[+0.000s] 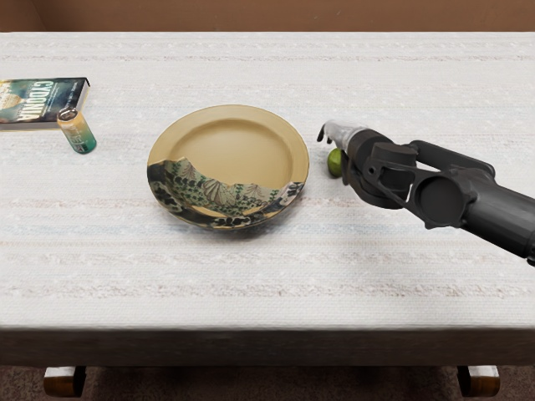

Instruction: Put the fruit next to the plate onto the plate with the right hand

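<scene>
Green fruit (334, 162) sits on the desk (267, 276) just beside the right rim of the plate (226, 146), and the plate itself carries nothing. Judged from this, the task is at its opening stage. The right hand (361, 160) is at the fruit and covers most of it from the right, so that only a small green edge shows on the side facing the plate. Whether the hand is closed on the fruit, or open and merely set against it, cannot be told from this angle, because the dark palm and wrist hide the contact. Nothing shows the fruit raised off the desk. On that reading nearly everything is left to do: a secure hold, a lift, a short carry leftward over the rim, and a release on the plate's bare ochre centre, clear of the painted band along its near edge.

The right arm (476, 205) enters from the right edge and runs up and left, low over the desk, with the hand pointing toward the plate. A pale part of the hand juts up and left above the fruit, near the rim but apart from it. The left hand is not in view. Far to the left, well apart from the work, a book (38, 100) lies flat with a small can (77, 132) just beside its right corner.
</scene>
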